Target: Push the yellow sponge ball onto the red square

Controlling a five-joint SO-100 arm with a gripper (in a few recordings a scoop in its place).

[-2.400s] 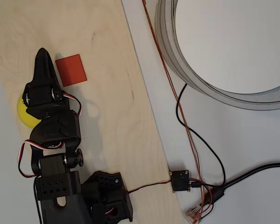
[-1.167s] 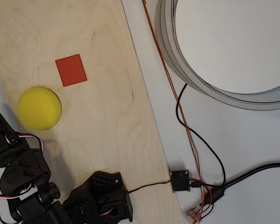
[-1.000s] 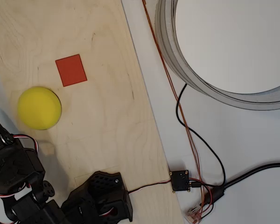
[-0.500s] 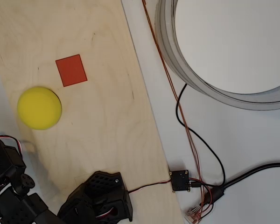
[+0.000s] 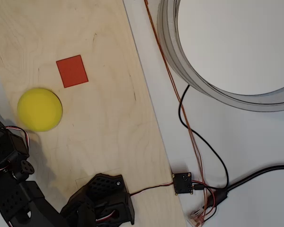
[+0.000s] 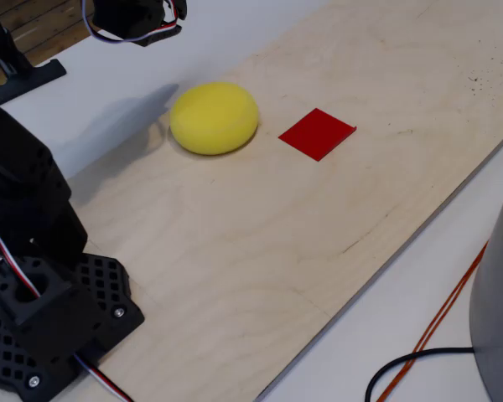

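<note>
One gripper, seen only in part at the left edge of the overhead view, on the far side of the ball from the red square. Fingertips are cut off by the frame, so I cannot tell whether the jaws are apart or together. It holds nothing that I can see.

Yellow sponge ball sits on the plywood board, just beside the red square and not touching it: a strip of bare wood shows between them in the fixed view. No overlap, so the task is not done.

Risks, as judged:
- The ball is round, light foam. Contact off its centre line would likely send it sideways past the red square, not onto it.
- Too quick a shove could roll it clean over the red square, which is smaller than the ball and offers nothing to stop it.
- The ball lies close to the board edge on the side away from the red square, so a clip from the wrong side could roll it off.

Against 2.4 s ago: the arm lay over the ball then, finger tip just beside the red square; it has since swung clear. The ball sits no nearer the red square and has not moved in the last 1.2 s.
</note>
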